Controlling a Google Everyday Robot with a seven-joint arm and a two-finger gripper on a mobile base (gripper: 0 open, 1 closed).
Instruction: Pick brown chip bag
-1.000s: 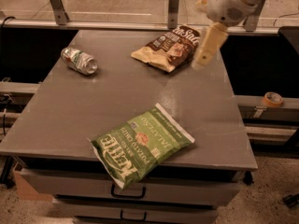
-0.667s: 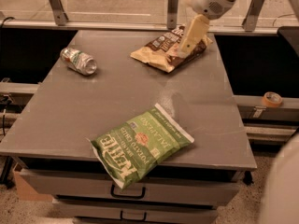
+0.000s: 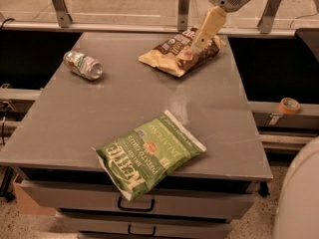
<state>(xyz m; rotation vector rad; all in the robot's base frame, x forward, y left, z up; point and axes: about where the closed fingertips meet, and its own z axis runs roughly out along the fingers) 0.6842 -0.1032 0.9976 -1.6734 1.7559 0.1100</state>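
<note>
The brown chip bag (image 3: 172, 55) lies at the far right of the grey table (image 3: 99, 113), dark brown with a tan end toward the left. My gripper (image 3: 198, 43) reaches down from the upper right and its cream tip is over the bag's upper right part, well above its surface. The green jalapeno chip bag (image 3: 149, 156) lies at the table's front edge, one corner hanging over it.
A crushed can (image 3: 82, 64) lies on its side at the table's far left. A roll of orange tape (image 3: 289, 105) sits on the rail to the right. Drawers with handles (image 3: 135, 205) are below the front edge. My white body (image 3: 299, 198) fills the lower right corner.
My gripper has moved left from beside the brown bag's right edge to over the bag. The bags and the can have not moved.
</note>
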